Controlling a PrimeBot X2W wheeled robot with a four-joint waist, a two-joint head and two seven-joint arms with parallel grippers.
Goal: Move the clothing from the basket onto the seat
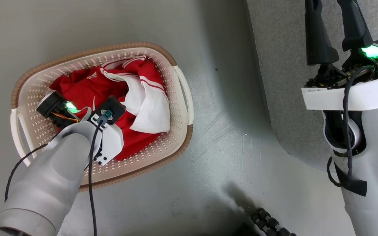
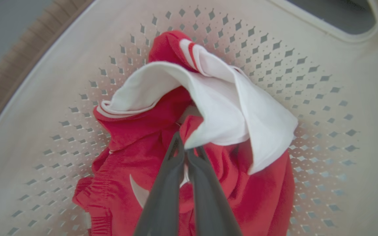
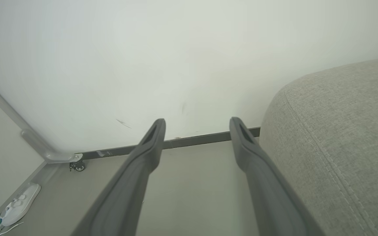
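The red clothing (image 1: 87, 88) with a white panel lies bunched in the cream basket (image 1: 94, 54) at the left of the head view. My left wrist (image 1: 108, 113) reaches down into the basket and hides its fingers there. In the left wrist view my left gripper (image 2: 185, 151) is shut, pinching the clothing (image 2: 133, 137) at the lower edge of the white panel, above the basket floor (image 2: 323, 82). My right gripper (image 1: 332, 8) is open and holds nothing, raised at the upper right beside the grey seat (image 1: 284, 65). In the right wrist view this gripper (image 3: 198, 126) points at a wall, with the seat (image 3: 340, 147) to its right.
Grey floor (image 1: 228, 131) separates the basket from the seat. A black ribbed part (image 1: 269, 224) lies at the bottom edge. In the right wrist view a white slipper (image 3: 21, 203) lies by the wall at the lower left, near a small caster (image 3: 77, 166).
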